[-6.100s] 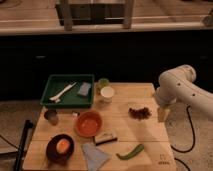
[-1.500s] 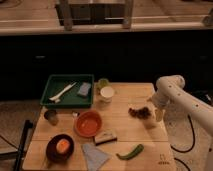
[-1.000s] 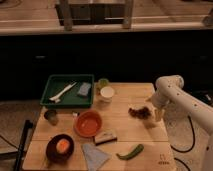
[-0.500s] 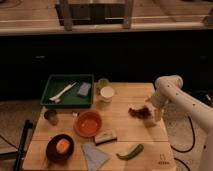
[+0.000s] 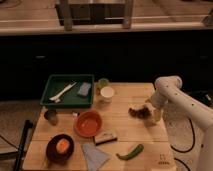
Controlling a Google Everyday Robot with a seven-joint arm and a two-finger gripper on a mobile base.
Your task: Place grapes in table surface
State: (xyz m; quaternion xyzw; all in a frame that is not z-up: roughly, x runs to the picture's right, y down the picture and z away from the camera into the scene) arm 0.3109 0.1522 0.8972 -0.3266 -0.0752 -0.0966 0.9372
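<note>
The grapes [image 5: 138, 112], a small dark reddish-purple lumpy bunch, lie on the light tan wooden table surface [image 5: 125, 142] near its right edge. My gripper [image 5: 151, 113] hangs from the white arm [image 5: 172, 92] at the right and is low over the tabletop, right beside the grapes on their right side, seemingly touching them. The bunch looks to rest on the wood.
A green tray [image 5: 67, 91] with a white utensil and a sponge is at the back left. A white cup [image 5: 107, 93] and a green cup [image 5: 103, 82] stand behind the middle. An orange bowl [image 5: 88, 123], a dark bowl with an orange [image 5: 60, 147], a green vegetable [image 5: 130, 151], a cloth [image 5: 94, 154] lie in front.
Over the last second almost nothing has moved. Six seconds ago the arm was higher and further right; it has since come down to the grapes on the table.
</note>
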